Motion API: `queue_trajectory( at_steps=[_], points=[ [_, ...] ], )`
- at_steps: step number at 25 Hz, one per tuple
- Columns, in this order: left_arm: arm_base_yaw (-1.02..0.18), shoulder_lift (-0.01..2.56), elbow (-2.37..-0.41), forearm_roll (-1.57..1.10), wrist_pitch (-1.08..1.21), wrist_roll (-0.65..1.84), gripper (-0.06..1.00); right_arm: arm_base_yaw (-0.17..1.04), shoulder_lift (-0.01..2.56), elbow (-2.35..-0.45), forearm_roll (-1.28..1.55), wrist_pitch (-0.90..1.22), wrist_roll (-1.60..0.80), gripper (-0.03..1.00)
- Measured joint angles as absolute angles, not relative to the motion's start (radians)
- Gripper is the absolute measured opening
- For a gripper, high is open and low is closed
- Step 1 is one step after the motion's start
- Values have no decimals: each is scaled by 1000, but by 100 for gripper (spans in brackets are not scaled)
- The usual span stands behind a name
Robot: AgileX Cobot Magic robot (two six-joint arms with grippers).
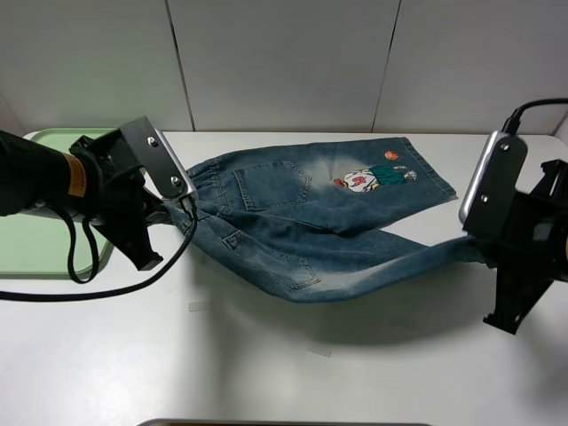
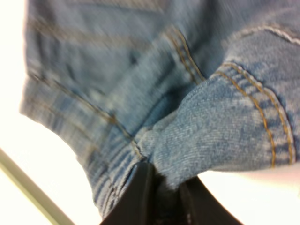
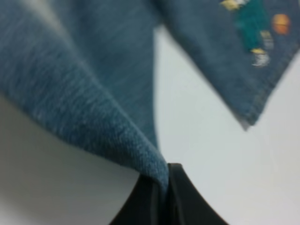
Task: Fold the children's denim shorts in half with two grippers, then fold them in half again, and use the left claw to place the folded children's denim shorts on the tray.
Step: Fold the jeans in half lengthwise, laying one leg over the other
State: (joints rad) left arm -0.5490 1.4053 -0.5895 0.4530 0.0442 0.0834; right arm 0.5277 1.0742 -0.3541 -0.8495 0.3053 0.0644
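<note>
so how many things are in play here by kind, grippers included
denim shorts: 1
tray: 1
grippers: 2, the left gripper and the right gripper, each shut on the denim shorts
total: 4

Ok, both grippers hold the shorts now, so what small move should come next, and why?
Probably carry the lifted near leg over onto the far leg with the cartoon patch. The left gripper pinches the waistband, the right gripper pinches that leg's hem, and the far leg lies flat on the table.
</note>
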Motion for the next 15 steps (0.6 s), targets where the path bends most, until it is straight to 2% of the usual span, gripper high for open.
queue_trajectory(
  at_steps=[8,15],
  points=[
    [-506,1385,-588,453,21,50,8,528,1182,-531,-852,305,314,-3],
    [-334,1385,-588,453,20,-15,8,528,1420,-694,-887,324,335,-3]
  ],
)
